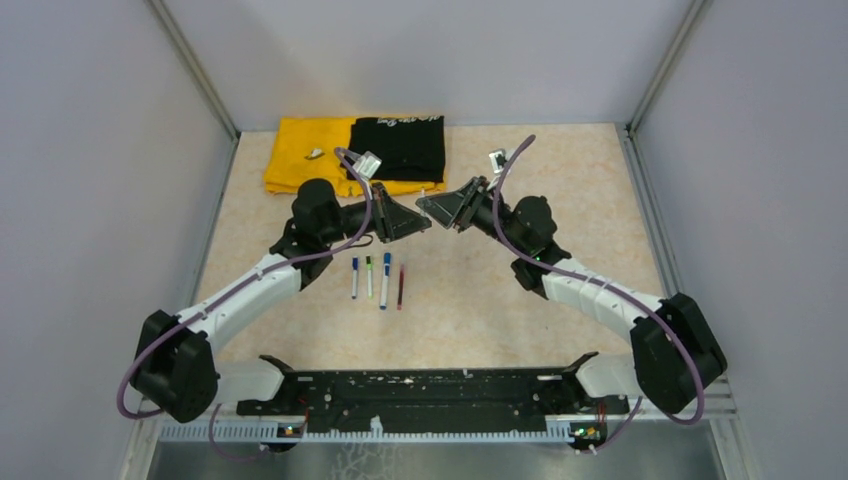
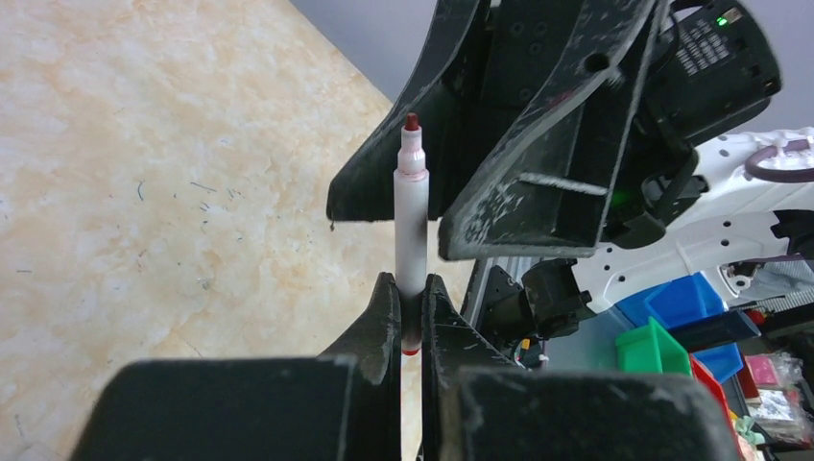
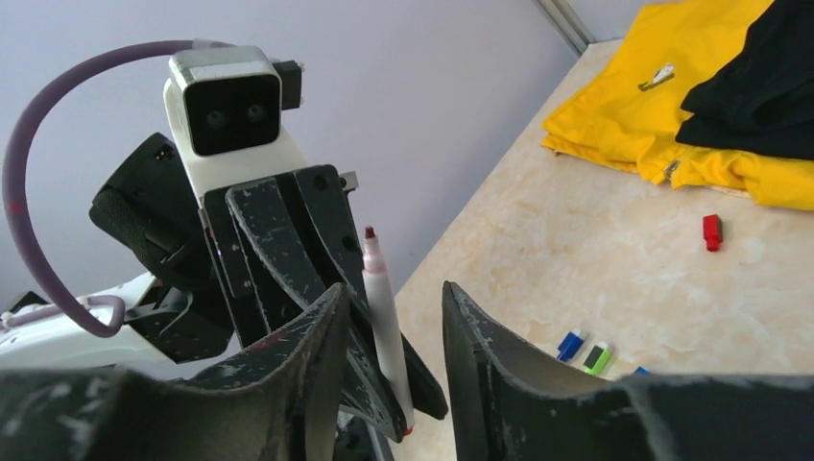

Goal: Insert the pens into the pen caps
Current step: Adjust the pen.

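Left wrist view first: left gripper (image 2: 411, 293) clamped tight on the lower barrel of a white pen (image 2: 413, 206). Held about level above the table (image 2: 144, 192), bare red tip toward the far side, no cap on it.

Next, leftward in the top view: four more pens (image 1: 385, 281) lying side by side on the table, just nearer than the two grippers. Three white with blue or green ends, the rightmost dark maroon. At the far edge, a yellow cloth (image 1: 300, 160) with a black cloth (image 1: 405, 145) partly over it.

To the right, from the right wrist: right gripper (image 3: 394, 293) spread open, nothing between the fingers, only the held pen showing through the gap, close by but not seen touching. Out on the table near the yellow cloth's edge, well apart from both grippers, a small red cap (image 3: 711, 231) lying loose.

Judged step: red-tipped pen lifted and presented, matching cap not yet in hand.

Next move, most likely:
- Send the right gripper over to the red cap.
- Pinch it with the open end free.
- Bring it in line with the barrel.
- Press it straight onto the tip.

Calls for close alignment of cap and tip. Small cap, probably easy to tilt or drop in the pinch.
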